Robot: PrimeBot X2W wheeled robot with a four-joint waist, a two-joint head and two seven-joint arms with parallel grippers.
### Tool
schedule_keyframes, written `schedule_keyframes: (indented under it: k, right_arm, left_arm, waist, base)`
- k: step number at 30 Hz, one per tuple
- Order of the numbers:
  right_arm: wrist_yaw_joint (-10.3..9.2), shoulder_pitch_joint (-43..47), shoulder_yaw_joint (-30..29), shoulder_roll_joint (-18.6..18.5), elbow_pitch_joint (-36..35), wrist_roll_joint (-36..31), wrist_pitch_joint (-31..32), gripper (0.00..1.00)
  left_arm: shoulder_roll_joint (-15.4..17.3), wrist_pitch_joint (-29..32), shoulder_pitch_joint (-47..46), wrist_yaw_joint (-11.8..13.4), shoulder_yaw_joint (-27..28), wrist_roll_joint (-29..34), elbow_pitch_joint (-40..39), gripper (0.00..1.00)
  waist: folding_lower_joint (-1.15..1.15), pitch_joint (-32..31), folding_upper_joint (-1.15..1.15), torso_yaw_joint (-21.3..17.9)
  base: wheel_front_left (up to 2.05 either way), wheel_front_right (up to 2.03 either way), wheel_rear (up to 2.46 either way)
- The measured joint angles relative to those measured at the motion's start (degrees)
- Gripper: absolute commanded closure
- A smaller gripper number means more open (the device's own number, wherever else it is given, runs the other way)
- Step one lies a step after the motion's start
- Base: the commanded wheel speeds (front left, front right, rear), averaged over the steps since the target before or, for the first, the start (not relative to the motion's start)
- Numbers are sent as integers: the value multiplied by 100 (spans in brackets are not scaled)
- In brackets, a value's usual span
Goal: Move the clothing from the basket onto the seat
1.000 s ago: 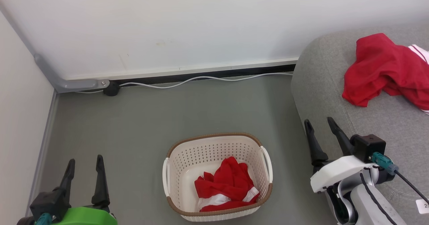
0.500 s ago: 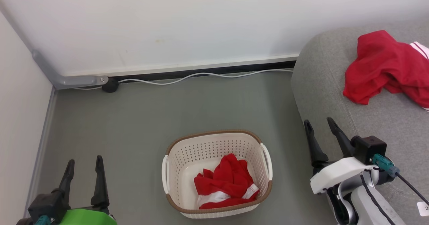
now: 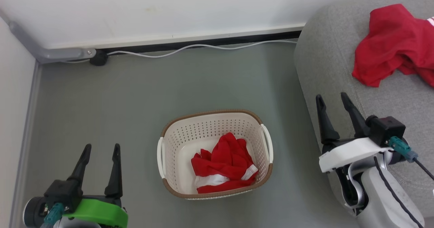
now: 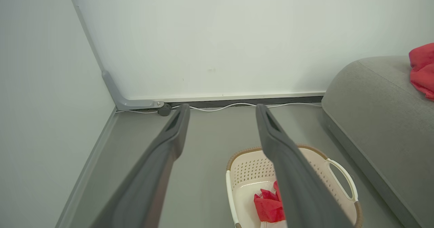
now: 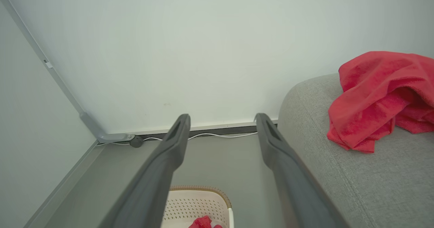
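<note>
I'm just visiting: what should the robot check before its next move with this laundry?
1. Left end effector open, empty: ok.
2. Right end effector open, empty: ok.
3. Remaining garment lies exposed in the basket: ok.
4. Basket upright on the floor: ok.
5. Seat has bare fabric beside the other garment: ok.
6. An end effector above the basket: not ok, both stand off to its sides.

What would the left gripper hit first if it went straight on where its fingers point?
Probably the white wall above the cable, where the left gripper aims; the basket lies off that line. Depth is unclear.
</note>
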Motion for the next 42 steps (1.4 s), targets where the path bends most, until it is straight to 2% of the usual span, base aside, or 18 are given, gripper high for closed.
schedule_keyframes:
  k: [10, 18, 26, 42]
  right_arm:
    - [-58, -744, -216, -53, -250, 0, 0, 0]
    - [-107, -1704, -444, -222, -534, -45, -5, 0]
    - [-97, -2463, -460, -270, -662, -52, 86, 0]
    - [4, -3770, -405, -197, -879, -52, 96, 0]
  left_arm:
    - [-23, 322, -738, -303, -628, 210, 483, 0]
    - [-227, 659, -1388, -544, -1216, 460, 1151, 0]
    - [-415, 839, -2114, -644, -1521, 705, 1660, 0]
    - [-435, 1046, -3268, -757, -1869, 1037, 2205, 0]
  waist:
    - [0, 748, 0, -106]
    - [0, 1461, 0, -274]
    - [0, 2108, 0, -424]
    - [1, 3410, 0, -780]
  base:
    - [0, 0, 0]
    - [0, 0, 0]
    - [0, 0, 0]
    - [0, 0, 0]
